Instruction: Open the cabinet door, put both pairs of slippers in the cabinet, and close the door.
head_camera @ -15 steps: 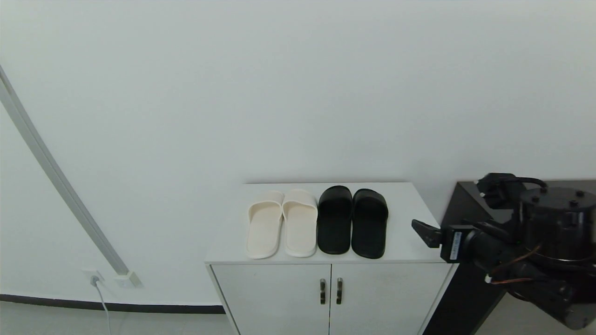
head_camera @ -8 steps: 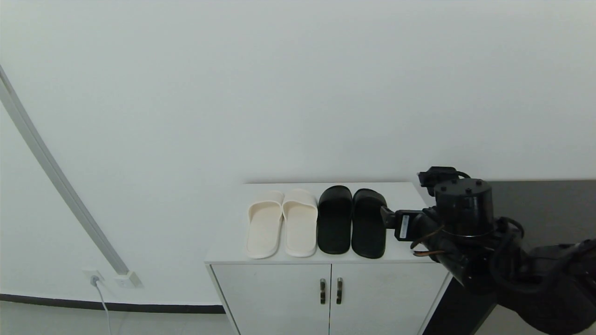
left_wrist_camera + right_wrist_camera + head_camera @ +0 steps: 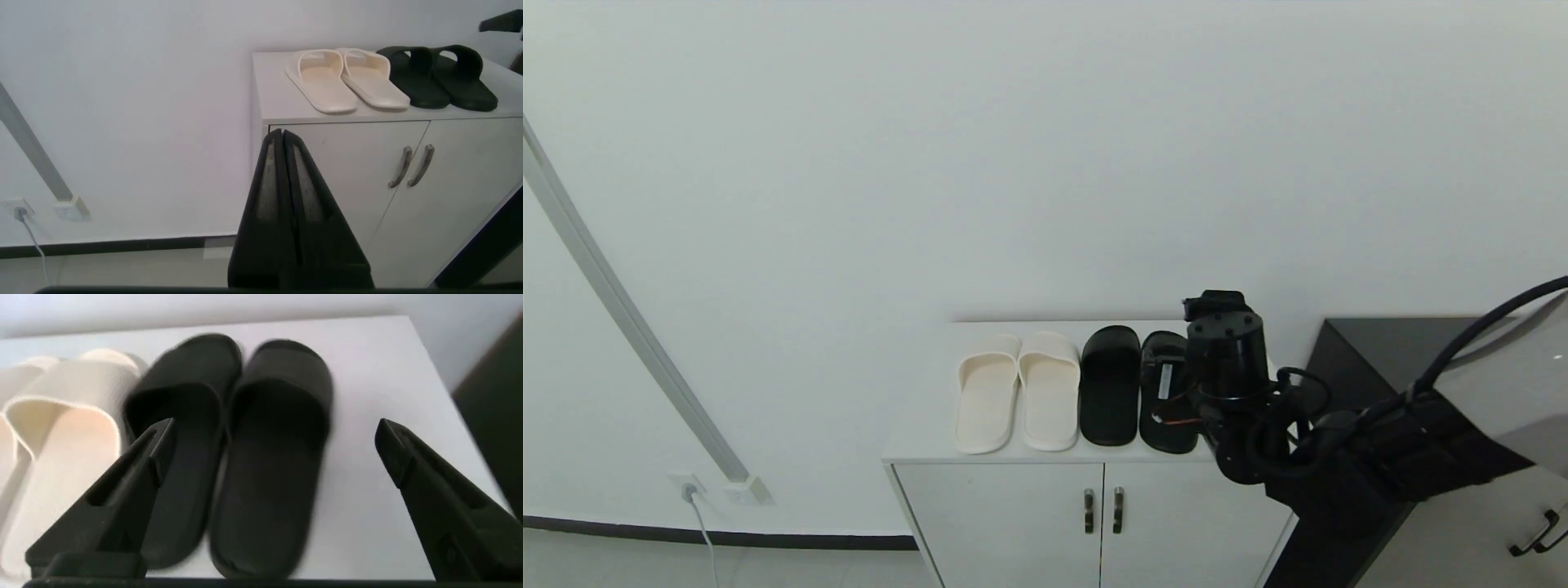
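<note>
A white cabinet (image 3: 1013,523) stands against the wall with both doors shut and two handles (image 3: 1103,510) at the centre. On its top lie a cream pair of slippers (image 3: 1017,392) and a black pair (image 3: 1109,384), side by side. My right arm (image 3: 1225,351) hangs over the right black slipper (image 3: 274,449). The right gripper (image 3: 274,429) is open wide, its fingers (image 3: 122,498) straddling the black pair from above without touching. My left gripper (image 3: 283,139) is shut and empty, low and in front of the cabinet (image 3: 343,163), off its left side.
A black table (image 3: 1380,343) stands right beside the cabinet. A wall socket with a cable (image 3: 690,492) and a slanted cable duct (image 3: 621,310) are at the left. The floor in front of the doors is open.
My right arm has swung left from beside the cabinet's right edge to above the right black slipper. The slippers and doors have not moved.
</note>
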